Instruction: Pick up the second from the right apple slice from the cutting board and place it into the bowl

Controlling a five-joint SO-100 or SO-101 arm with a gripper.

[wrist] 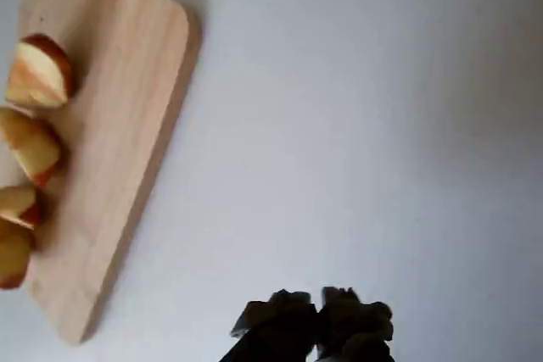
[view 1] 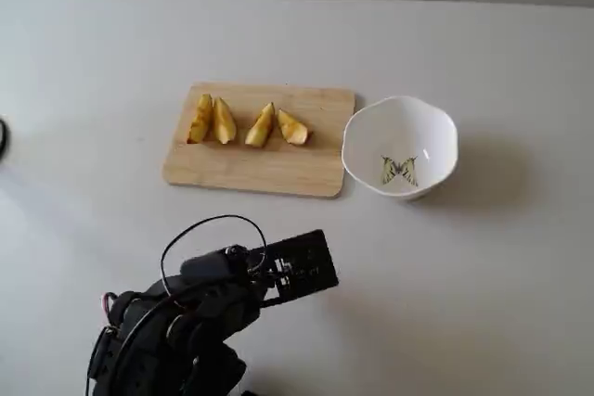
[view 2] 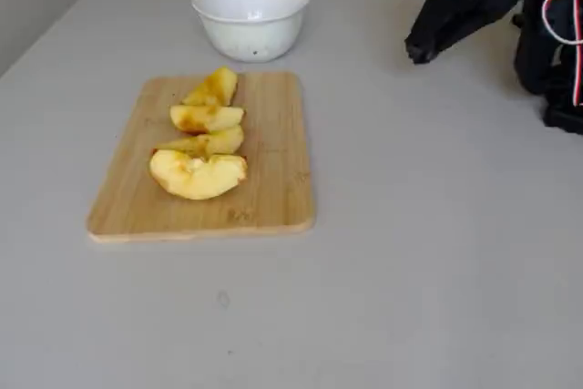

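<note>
Our tool (wrist: 321,311), fingers together and empty, hangs near; the target apple slice (view 1: 261,126) lies far, slightly left.

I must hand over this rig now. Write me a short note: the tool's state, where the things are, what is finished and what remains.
Tool: appears shut and empty, over bare table beside the board.
Light wooden rectangular cutting board: four yellow apple slices lie in a row on it; none has been lifted.
Small white bowl with the butterfly inside: just right of the board in a fixed view, empty.
Done: nothing yet.
Left: grasp the second slice from the right, lift it, and release it into the bowl.
</note>
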